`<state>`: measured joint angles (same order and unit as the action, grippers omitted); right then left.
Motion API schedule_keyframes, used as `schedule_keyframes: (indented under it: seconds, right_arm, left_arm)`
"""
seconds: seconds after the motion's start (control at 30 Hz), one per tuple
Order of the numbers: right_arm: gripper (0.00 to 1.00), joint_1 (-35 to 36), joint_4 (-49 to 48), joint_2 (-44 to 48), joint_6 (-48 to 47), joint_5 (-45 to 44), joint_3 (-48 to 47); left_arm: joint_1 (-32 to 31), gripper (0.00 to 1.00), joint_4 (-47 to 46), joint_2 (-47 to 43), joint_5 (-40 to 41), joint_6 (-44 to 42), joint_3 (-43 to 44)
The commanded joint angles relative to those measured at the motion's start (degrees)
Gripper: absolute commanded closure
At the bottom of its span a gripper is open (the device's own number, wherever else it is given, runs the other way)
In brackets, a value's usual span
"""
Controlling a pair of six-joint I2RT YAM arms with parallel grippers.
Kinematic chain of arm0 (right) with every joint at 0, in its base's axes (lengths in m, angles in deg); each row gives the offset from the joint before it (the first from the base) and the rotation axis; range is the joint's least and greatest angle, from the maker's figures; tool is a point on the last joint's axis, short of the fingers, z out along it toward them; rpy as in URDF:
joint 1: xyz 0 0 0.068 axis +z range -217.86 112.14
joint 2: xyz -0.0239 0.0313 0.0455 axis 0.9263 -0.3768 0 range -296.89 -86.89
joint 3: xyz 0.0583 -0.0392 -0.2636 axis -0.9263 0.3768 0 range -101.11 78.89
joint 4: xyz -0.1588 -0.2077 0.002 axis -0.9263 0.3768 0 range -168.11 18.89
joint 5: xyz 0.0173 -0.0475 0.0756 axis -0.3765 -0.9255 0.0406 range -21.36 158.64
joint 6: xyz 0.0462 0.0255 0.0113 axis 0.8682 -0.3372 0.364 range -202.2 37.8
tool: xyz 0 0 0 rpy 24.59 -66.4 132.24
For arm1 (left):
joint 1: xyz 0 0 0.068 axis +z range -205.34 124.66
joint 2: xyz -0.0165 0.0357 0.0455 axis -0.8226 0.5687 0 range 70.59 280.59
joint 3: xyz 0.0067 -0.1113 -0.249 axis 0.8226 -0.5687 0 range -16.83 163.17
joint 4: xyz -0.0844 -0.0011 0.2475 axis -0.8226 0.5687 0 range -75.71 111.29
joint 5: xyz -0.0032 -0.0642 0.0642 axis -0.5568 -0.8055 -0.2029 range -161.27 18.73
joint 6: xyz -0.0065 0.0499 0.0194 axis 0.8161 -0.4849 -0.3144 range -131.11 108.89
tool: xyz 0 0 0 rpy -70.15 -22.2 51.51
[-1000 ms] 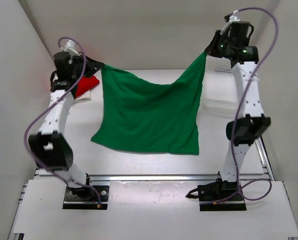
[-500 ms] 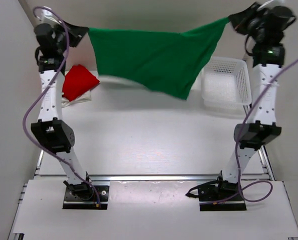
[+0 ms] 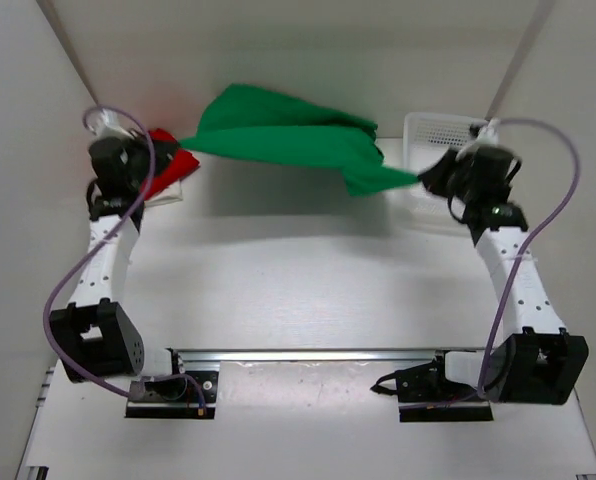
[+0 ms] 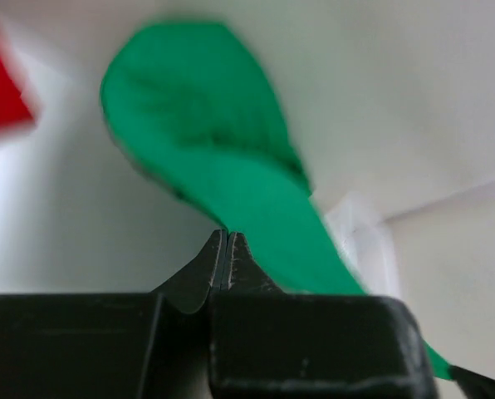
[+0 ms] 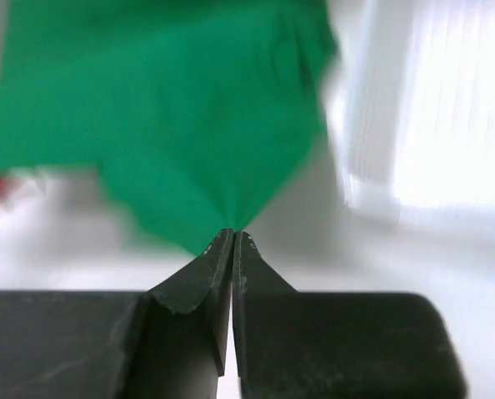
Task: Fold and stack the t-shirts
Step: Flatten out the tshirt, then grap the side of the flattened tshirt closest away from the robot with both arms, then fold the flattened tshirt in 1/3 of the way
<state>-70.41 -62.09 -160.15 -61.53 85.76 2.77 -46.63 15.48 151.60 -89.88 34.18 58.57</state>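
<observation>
My left hand [image 4: 227,237] is clamped on one corner of the green t-shirt [image 3: 288,140], and my right hand [image 5: 233,235] is pinched tight on the opposite corner. Both wrist views show the fingertips pressed together with cloth fanning straight out of them.

The near half of the counter [image 3: 298,290] is where I'd guess the shirt is meant to land, so the arms sit wide apart to spread it out between them. Right now the shirt is in the air over the middle-to-far part of the counter. It's bunched and billowing rather than taut, with its shadow underneath, so it isn't touching down anywhere that I can see. Holding it by two corners should let it come down flat for folding, though it's crumpled enough that it may land with wrinkles.

Further back on the left, just beside my left hand, the red t-shirt [image 3: 168,165] is folded on top of something white [image 3: 166,195]. Could be the white shirt, can't tell. The basket [image 3: 443,130] sits back right, behind the right hand.
</observation>
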Motion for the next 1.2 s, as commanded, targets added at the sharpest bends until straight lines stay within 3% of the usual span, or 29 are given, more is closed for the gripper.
schedule_keyframes:
  seconds: [0.0,0.1,0.3,0.4,0.5,0.57,0.67,0.77,0.87,0.93,1.0,1.03,1.17]
  right_arm:
    - [1.00,1.14,-5.09,11.60,1.47,-3.25,18.50]
    - [1.00,2.01,-8.45,19.70,6.40,-1.04,39.76]
    - [1.00,4.65,-0.74,31.31,14.65,0.11,55.79]
    - [1.00,10.00,6.91,40.71,18.96,-1.65,58.01]
    - [1.00,15.97,17.10,53.69,24.75,-3.59,58.27]
    - [1.00,19.84,24.03,59.59,29.07,-6.65,58.45]
    - [1.00,27.23,26.71,63.84,34.61,-11.84,58.28]
    - [1.00,34.96,22.94,59.05,36.72,-21.47,58.37]
    - [1.00,35.87,14.87,45.28,28.33,-24.86,54.26]
    - [1.00,23.80,9.00,36.10,20.43,-17.71,51.61]
    - [1.00,10.98,-0.32,27.85,15.40,0.03,50.72]
    - [1.00,5.33,-3.06,26.25,15.37,2.80,50.63]
    - [1.00,3.33,-5.20,12.56,10.46,1.52,39.50]
  left_arm:
    - [-1.33,1.00,-3.90,-8.48,5.60,-4.08,-17.40]
    - [0.77,1.00,-8.03,-11.58,1.15,-1.27,-33.24]
    - [6.92,1.00,-3.92,-12.80,-7.91,-2.93,-45.94]
    - [7.90,1.00,1.07,-16.93,-8.55,-6.95,-47.71]
    - [5.09,1.00,11.17,-24.12,-3.47,-11.71,-46.74]
    - [1.76,1.00,13.21,-27.29,0.93,-13.47,-47.36]
    - [-0.01,1.00,15.41,-29.68,3.49,-13.83,-47.97]
    - [1.56,1.00,11.57,-26.54,1.66,-12.35,-47.71]
    - [4.12,1.00,3.48,-19.77,-3.10,-4.11,-45.96]
    - [4.56,1.00,-1.95,-15.03,-3.79,-0.06,-44.55]
    - [4.74,1.00,-5.65,-11.86,-4.86,3.30,-41.92]
    - [4.56,1.00,-6.54,-11.06,-3.72,4.35,-41.13]
    - [1.93,1.00,-7.08,-5.61,-0.37,4.97,-34.46]
